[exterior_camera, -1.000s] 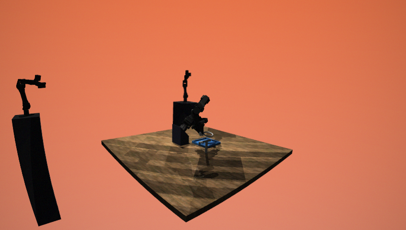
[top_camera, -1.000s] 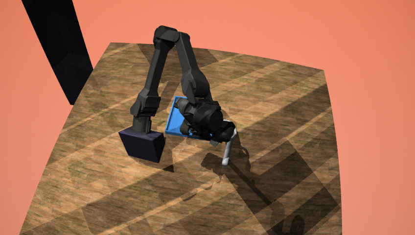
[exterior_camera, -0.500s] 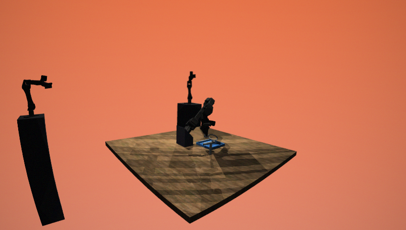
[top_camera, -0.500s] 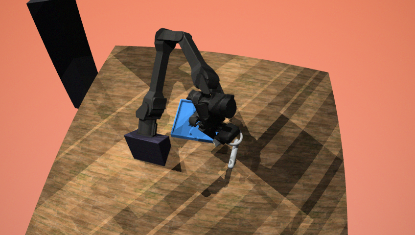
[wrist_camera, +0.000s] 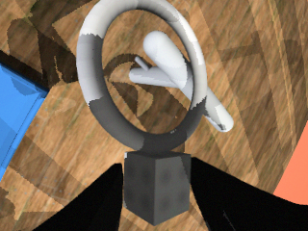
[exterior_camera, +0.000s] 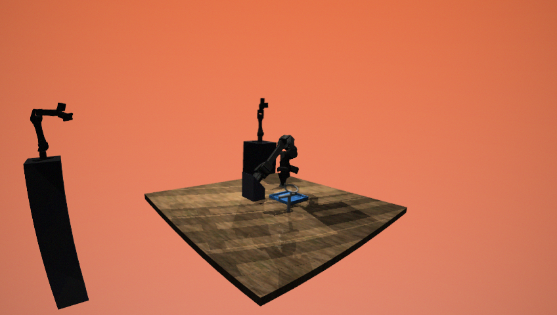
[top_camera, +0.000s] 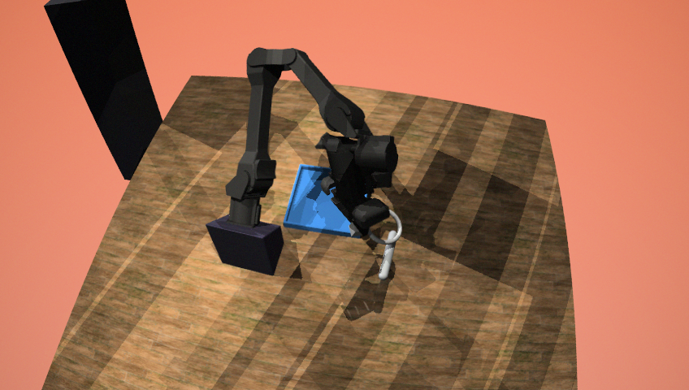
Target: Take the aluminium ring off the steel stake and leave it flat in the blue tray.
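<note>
Gripper (top_camera: 358,231) (exterior_camera: 282,184) (wrist_camera: 156,167) sits partly open, clamped on the ring's tab (wrist_camera: 156,188), the ring (top_camera: 400,227) (exterior_camera: 291,184) (wrist_camera: 89,67) off the stake (top_camera: 387,256) (exterior_camera: 288,205) (wrist_camera: 166,52).

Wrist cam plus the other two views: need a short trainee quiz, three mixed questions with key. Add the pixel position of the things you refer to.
1. Fill in: in the wrist view, the blue tray (top_camera: 318,230) (exterior_camera: 276,199) (wrist_camera: 21,127) shows at the ____ edge of the picture.
2. Choose: the gripper (top_camera: 360,231) (exterior_camera: 282,184) (wrist_camera: 156,167) is shut on
a) the cross-bar
b) the tray
c) the ring (top_camera: 400,226) (exterior_camera: 291,184) (wrist_camera: 89,67)
3. True or false: the ring lies flat in the tray.

Key: 1 left; 2 c; 3 false.
</note>
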Motion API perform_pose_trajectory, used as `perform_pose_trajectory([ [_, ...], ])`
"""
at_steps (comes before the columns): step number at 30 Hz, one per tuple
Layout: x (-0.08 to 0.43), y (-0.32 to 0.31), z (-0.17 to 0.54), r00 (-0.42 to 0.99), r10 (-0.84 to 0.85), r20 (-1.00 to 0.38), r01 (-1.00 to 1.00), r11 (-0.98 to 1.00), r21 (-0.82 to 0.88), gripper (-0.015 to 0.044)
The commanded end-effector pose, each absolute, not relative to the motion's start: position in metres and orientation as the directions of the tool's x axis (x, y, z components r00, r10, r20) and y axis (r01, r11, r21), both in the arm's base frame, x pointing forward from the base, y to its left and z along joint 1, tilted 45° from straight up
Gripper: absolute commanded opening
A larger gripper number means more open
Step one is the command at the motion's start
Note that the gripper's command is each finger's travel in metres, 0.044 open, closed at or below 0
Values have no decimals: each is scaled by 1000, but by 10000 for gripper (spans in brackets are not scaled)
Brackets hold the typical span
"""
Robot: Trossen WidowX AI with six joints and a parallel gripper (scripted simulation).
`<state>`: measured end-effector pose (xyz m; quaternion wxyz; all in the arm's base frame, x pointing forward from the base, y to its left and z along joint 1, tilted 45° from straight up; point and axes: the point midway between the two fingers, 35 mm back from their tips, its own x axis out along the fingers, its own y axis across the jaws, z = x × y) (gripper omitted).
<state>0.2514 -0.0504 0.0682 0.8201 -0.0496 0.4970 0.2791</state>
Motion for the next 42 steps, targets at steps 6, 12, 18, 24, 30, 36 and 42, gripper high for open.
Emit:
perform_pose_trajectory([
  [6,246,-46,79,326,305,-895,-342,920,189,0],
  [12,242,-44,87,317,234,-919,-221,961,168,0],
  [18,238,-43,95,316,161,-935,-93,986,138,0],
  [24,234,-42,102,320,96,-942,24,994,109,0],
  [30,234,-20,102,305,106,-946,12,993,115,0],
  [36,223,29,110,294,87,-952,44,994,104,0],
  [42,199,76,116,280,84,-956,42,994,100,0],
])
